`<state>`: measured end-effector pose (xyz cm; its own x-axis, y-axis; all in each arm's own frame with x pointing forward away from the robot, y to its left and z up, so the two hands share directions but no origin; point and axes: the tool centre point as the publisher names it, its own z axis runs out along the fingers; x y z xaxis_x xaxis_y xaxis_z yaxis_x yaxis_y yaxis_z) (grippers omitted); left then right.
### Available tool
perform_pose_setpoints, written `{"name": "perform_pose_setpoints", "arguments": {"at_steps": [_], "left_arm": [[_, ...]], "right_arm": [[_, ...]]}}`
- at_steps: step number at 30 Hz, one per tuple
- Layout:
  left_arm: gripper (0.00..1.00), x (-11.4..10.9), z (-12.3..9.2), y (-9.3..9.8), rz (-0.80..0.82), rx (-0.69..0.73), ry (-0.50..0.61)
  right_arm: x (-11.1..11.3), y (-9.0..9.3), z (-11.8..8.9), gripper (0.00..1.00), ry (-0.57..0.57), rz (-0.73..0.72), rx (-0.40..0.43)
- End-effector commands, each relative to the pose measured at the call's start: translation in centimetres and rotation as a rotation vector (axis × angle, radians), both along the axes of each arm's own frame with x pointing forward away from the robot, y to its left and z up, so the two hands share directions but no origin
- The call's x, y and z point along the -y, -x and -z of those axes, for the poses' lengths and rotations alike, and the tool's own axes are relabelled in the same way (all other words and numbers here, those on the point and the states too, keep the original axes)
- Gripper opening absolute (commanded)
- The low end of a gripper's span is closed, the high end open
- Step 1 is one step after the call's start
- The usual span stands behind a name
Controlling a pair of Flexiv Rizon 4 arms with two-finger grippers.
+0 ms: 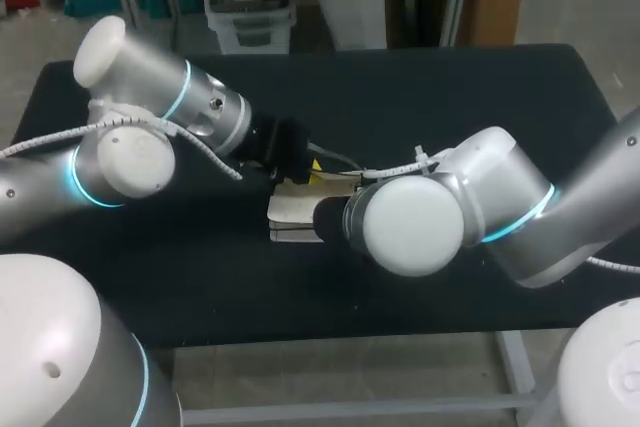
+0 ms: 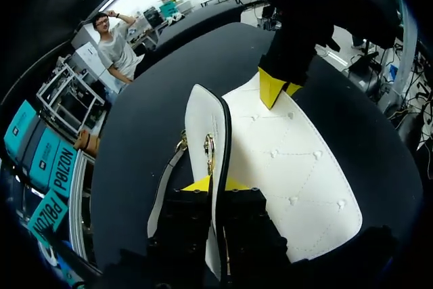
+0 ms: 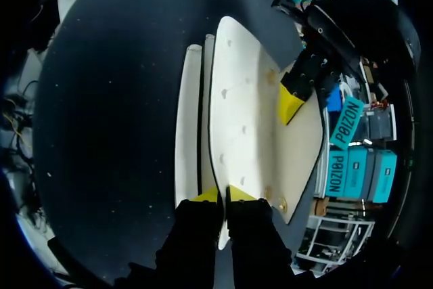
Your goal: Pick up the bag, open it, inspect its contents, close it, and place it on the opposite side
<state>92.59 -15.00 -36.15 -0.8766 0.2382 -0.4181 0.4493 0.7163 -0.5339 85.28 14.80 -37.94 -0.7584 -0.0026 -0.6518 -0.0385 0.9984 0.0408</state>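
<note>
So left end effector [image 2: 207, 185] and right end effector [image 3: 223, 194] each pinch the white quilted leather bag [image 2: 291, 160] from opposite ends, its long axis running between them.

The bag [image 2: 291, 160] is white, diamond-quilted, edged in black with gold fittings; the worktop [image 2: 169, 79] is black, the left gripper [image 2: 215, 185] tips yellow.

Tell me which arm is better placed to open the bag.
Probably left: the left pincer grips the flap by the clasp; the right pincer holds the bag's other end.
</note>
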Motion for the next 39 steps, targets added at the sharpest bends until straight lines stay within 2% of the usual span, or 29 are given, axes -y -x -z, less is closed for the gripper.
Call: {"name": "perform_pose_setpoints", "arguments": {"at_steps": [1, 7, 9, 12, 13, 14, 17, 20, 22, 24, 30, 35, 37, 38, 39], "left_arm": [[0.0, 0.2, 1.0, 1.7, -0.019, 0.063, -0.003], [0.0, 0.2, 2.2, 1.5, -0.003, 0.053, -0.06], [0.21, -0.1, 2.3, 1.5, 0.0, 0.045, -0.055], [0.4, -0.5, 1.9, 1.6, -0.002, 0.038, -0.023], [0.51, -0.6, 1.7, 1.6, -0.004, 0.037, -0.017], [0.75, -0.7, 1.5, 1.6, -0.005, 0.04, -0.01], [0.82, -1.1, 0.8, 1.6, -0.012, 0.038, 0.024], [0.84, -1.4, 0.0, 1.7, -0.017, 0.041, 0.049], [0.82, -1.5, -0.6, 1.6, -0.031, 0.044, 0.075], [0.75, -1.6, -1.1, 1.6, -0.037, 0.054, 0.091], [0.42, -1.3, -2.3, 0.8, -0.054, 0.073, 0.099], [0.25, -0.9, -2.3, 0.2, -0.065, 0.069, 0.071], [0.04, -0.9, -2.3, 0.0, -0.067, 0.067, 0.069], [0.0, -1.0, -2.3, 0.0, -0.068, 0.067, 0.068], [0.0, -1.0, -2.3, 0.0, -0.069, 0.068, 0.066]], "right_arm": [[0.0, -0.3, 0.3, 0.0, -0.003, -0.001, 0.005], [0.0, -0.3, 0.3, 0.0, -0.003, -0.001, 0.005], [0.0, -0.3, 0.3, 0.0, -0.003, -0.001, 0.005], [0.0, -0.3, 0.3, 0.0, -0.003, -0.001, 0.005], [0.0, -0.3, 0.3, 0.0, -0.003, -0.001, 0.005], [0.0, -0.3, 0.3, 0.0, -0.003, -0.001, 0.005], [0.0, -0.3, 0.3, 0.0, -0.003, -0.001, 0.005], [0.0, -0.3, 0.3, 0.0, -0.003, -0.001, 0.005], [0.0, -0.3, 0.3, 0.0, -0.003, -0.001, 0.005], [0.0, -0.3, 0.3, 0.0, -0.003, -0.001, 0.005], [0.0, -0.3, 0.3, 0.0, -0.003, -0.001, 0.005], [0.0, -0.3, 0.3, 0.0, -0.003, -0.001, 0.005], [0.0, -0.3, 0.3, 0.0, -0.003, -0.001, 0.005], [0.0, -0.3, 0.3, 0.0, -0.003, -0.001, 0.005], [0.0, -0.3, 0.3, 0.0, -0.003, -0.001, 0.005]]}}
